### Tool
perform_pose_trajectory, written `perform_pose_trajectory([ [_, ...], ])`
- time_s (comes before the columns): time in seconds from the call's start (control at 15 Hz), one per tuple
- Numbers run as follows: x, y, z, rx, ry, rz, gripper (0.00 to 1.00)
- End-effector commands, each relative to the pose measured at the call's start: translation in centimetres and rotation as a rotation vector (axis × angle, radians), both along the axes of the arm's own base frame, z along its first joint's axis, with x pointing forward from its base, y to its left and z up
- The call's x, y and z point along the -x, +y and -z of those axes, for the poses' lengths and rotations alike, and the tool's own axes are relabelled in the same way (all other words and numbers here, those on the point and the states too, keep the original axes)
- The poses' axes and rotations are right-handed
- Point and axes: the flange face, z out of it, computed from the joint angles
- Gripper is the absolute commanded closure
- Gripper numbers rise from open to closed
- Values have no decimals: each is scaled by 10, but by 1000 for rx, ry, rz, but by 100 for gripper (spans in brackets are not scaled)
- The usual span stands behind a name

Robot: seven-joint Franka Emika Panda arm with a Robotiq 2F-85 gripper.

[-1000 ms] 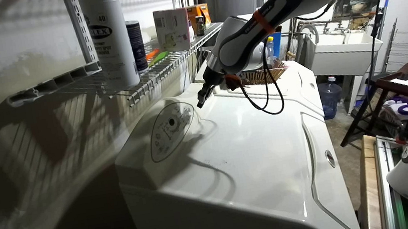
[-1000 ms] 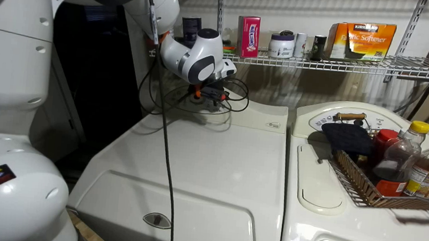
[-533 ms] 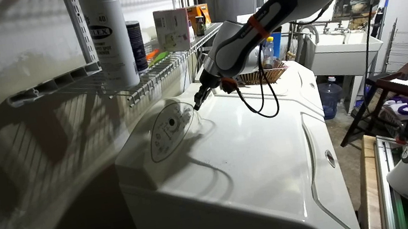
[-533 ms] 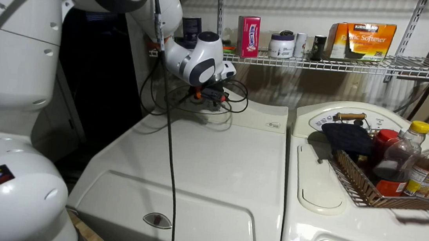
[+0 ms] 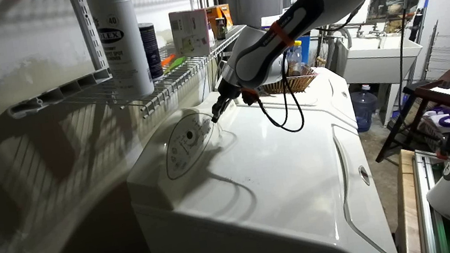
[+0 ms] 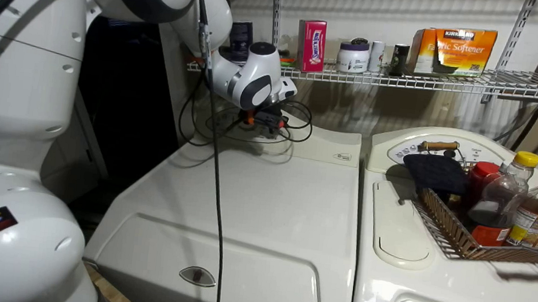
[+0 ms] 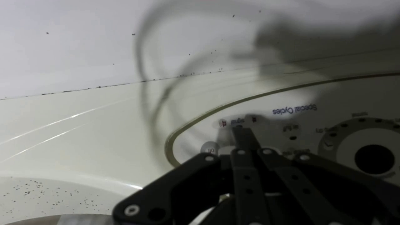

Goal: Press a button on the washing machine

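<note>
Washing machine [image 5: 283, 158] with the gripper at its controls: the white body occupies the middle of both exterior views, its raised control panel [image 5: 180, 153] sloping along the rear. The fingers [image 7: 245, 140] lie together, narrow, with nothing visible between them; whether they touch the panel cannot be told. In the wrist view their tips stand just beside the "signal" marking [image 7: 237, 121] and near the grey "off" button [image 7: 209, 147]; which button is wanted is not shown. For a sound press, the tips should be centred on a single button, driven slowly and square to the sloping face, and withdrawn once it yields; a slanted push would probably skid onto a neighbour. Clearance: the wire shelf [image 5: 194, 69] runs above and behind the panel, so raising the wrist wallward seems risky, and the cable loop [image 5: 297, 130] could snag. Retreat is best made forward over the broad glossy top [image 6: 294, 193], away from the brown basket [image 6: 444, 224] on the adjoining machine [image 6: 383, 300].
</note>
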Motion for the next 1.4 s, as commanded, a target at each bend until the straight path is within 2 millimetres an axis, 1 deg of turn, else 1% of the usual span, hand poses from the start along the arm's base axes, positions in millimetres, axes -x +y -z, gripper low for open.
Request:
perform_pose_trajectory([
  [0.0, -12, 2, 5, -2, -18, 19, 100],
  [0.73, -22, 9, 12, -21, -41, 68, 100],
  [1.33, -28, 19, 17, -26, -56, 72, 100],
])
